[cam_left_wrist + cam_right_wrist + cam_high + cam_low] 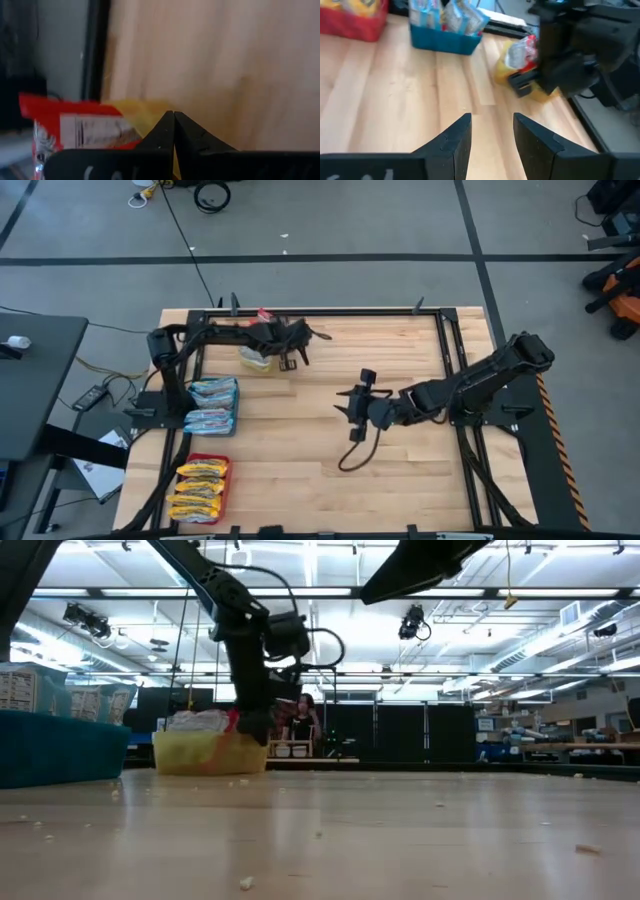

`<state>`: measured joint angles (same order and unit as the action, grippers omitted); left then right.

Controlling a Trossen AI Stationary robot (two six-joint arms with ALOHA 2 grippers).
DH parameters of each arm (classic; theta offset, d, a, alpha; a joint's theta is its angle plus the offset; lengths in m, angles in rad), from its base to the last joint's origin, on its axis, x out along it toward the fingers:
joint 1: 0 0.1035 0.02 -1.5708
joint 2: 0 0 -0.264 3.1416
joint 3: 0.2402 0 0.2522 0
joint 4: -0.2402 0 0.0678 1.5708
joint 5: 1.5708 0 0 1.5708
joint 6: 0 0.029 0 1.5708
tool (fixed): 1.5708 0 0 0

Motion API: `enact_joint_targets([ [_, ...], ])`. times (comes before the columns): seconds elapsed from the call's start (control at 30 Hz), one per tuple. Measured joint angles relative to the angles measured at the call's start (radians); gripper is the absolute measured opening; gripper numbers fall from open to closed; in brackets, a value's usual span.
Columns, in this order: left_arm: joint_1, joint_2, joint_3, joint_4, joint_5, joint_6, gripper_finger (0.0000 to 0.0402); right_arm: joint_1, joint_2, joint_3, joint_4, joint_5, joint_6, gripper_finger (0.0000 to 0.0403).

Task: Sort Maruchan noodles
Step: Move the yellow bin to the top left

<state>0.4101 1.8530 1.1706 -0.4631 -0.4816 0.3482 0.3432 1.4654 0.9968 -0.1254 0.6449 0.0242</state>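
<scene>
A yellow tray [252, 360] stands near the table's far edge, with a red-and-white noodle packet [525, 48] standing up in it. My left gripper [296, 358] is shut and holds nothing. It slants down at the tray's right side, and the packet [75, 129] lies just beyond its fingertips [174, 117]. My right gripper [343, 404] hangs open above the bare middle of the table, pointing toward the trays with nothing between its fingers [492, 120]. A blue tray [212, 406] holds blue-white packets. A red tray [200, 489] holds yellow-orange packets. My left gripper's shut fingers [256, 730] stand at the right-hand end of the yellow tray [208, 753]. I cannot tell whether they touch its rim.
The three trays line the table's left side. A dark frame [330, 311] runs along the far edge and down both sides. A cable loop [352, 461] hangs under the right arm. Bare wood lies in the middle and near right.
</scene>
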Motion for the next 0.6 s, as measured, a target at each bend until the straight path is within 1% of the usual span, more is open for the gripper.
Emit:
enact_joint_targets([
  [0.17, 0.074, -0.002, 0.0, -0.097, -0.007, -0.053, 0.0008, 0.043, 0.001, 0.0, -0.009, 0.002, 0.018, 0.0151],
  [0.4, 0.176, -0.002, -0.001, -0.119, -0.004, -0.134, 0.0008, 0.064, 0.001, 0.0, -0.006, 0.014, 0.043, 0.0151],
  [0.6, 0.219, -0.002, 0.0, -0.232, -0.002, -0.218, 0.0008, 0.072, 0.002, 0.0, -0.01, 0.016, 0.065, 0.0151],
])
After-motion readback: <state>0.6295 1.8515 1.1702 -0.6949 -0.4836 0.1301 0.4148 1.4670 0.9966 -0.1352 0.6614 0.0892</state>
